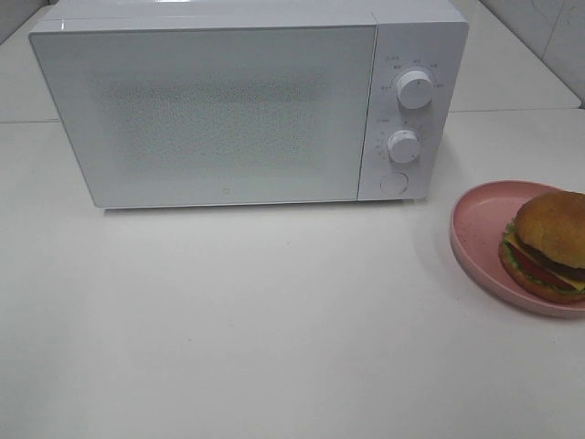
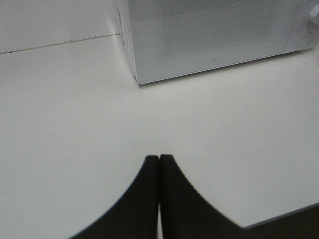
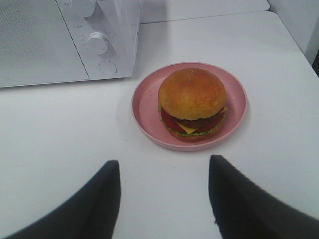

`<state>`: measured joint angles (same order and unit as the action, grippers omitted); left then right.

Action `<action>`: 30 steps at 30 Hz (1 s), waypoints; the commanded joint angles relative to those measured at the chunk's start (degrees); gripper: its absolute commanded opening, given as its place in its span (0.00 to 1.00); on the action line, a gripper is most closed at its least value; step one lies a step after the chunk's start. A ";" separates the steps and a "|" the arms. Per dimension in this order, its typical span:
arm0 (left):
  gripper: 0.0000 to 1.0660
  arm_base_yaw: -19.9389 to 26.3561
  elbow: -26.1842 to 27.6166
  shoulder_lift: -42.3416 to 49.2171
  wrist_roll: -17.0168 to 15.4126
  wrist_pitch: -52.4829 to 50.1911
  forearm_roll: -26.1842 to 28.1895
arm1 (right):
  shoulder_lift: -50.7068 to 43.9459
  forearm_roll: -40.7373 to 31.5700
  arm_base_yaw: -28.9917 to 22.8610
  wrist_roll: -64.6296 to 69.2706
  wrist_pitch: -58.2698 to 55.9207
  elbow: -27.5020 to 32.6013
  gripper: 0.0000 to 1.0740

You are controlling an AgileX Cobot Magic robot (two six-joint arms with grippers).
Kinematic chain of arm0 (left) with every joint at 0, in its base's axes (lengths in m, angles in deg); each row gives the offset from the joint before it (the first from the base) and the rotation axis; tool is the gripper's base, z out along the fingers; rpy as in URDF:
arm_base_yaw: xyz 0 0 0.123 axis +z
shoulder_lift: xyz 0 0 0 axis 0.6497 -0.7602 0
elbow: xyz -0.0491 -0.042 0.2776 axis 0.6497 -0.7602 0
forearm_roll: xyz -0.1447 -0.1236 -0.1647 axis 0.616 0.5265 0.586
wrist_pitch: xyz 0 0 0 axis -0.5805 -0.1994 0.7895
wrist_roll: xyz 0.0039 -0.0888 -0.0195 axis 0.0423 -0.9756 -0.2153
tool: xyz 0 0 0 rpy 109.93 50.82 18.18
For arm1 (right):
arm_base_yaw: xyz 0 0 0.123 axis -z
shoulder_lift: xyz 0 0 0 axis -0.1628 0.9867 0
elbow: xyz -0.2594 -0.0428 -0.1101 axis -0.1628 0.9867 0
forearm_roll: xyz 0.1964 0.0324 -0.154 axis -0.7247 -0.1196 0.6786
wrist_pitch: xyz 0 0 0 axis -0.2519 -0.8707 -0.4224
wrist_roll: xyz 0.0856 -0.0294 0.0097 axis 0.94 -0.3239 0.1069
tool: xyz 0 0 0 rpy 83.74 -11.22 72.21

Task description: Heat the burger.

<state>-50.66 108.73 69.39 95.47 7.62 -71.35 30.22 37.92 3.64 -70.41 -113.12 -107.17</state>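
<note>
Burger (image 1: 549, 245), golden bun over patty, cheese, tomato and lettuce, sits on a pink speckled plate (image 1: 477, 223) at the right edge of the white table (image 1: 274, 320), off the front right corner of the microwave. Left to right: white microwave (image 1: 219, 114), door closed, two dials (image 1: 414, 90) on its right panel; then plate and burger. Left gripper (image 2: 159, 159): fingers pressed together, empty, above bare table; right gripper (image 3: 164, 172): fingers (image 3: 107, 191) spread apart, empty, short of the plate.

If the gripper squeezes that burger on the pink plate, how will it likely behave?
The burger is a stack of layers, so it may shear or slide apart if squeezed from the sides. Its domed bun looks smooth, possibly slippery. It sits loose on the plate, so a push might shift both.
</note>
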 commanded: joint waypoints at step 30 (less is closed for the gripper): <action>0.00 8.08 -0.11 0.69 0.17 -0.29 0.00 | -1.38 0.23 5.10 -0.29 0.46 0.00 0.49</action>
<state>-42.87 108.73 69.39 95.47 7.62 -71.41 30.22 37.92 8.28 -70.41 -113.12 -107.17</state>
